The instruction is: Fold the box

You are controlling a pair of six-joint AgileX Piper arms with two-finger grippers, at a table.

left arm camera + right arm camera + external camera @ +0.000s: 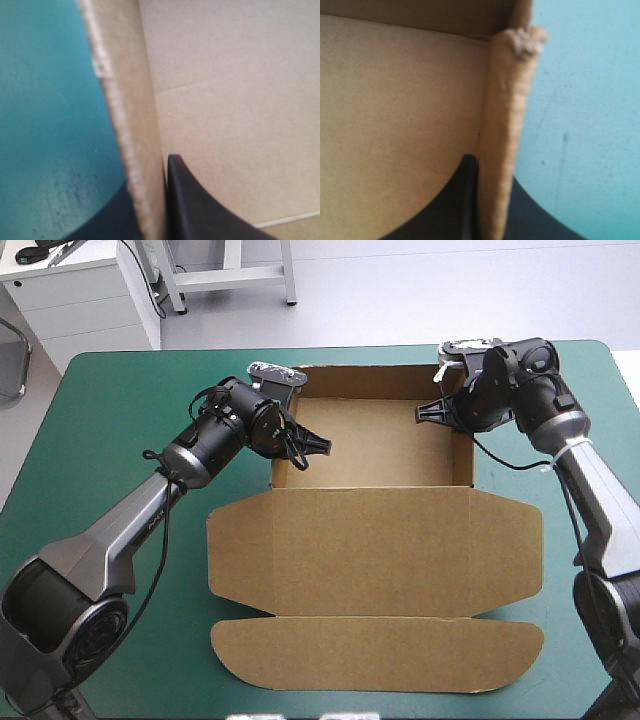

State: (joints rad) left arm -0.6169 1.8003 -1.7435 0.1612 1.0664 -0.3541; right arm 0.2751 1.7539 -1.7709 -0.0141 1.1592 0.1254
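The brown box (380, 445) stands as an open tray at the far middle of the table. Its lid (375, 550) and front flap (375, 652) lie flat toward the near edge. My left gripper (300, 445) is shut on the box's left wall (130, 125), with one black finger (200, 210) inside the tray and the other outside. My right gripper (440, 410) is shut on the box's right wall (505, 125) near the far corner, one finger (455, 205) inside over the tray floor, the other finger (535, 220) outside.
The teal-green cover (120, 440) runs on both sides of the box. The tray's back wall (365, 368) stands close to the table's far edge. The front flap reaches near the table's near edge.
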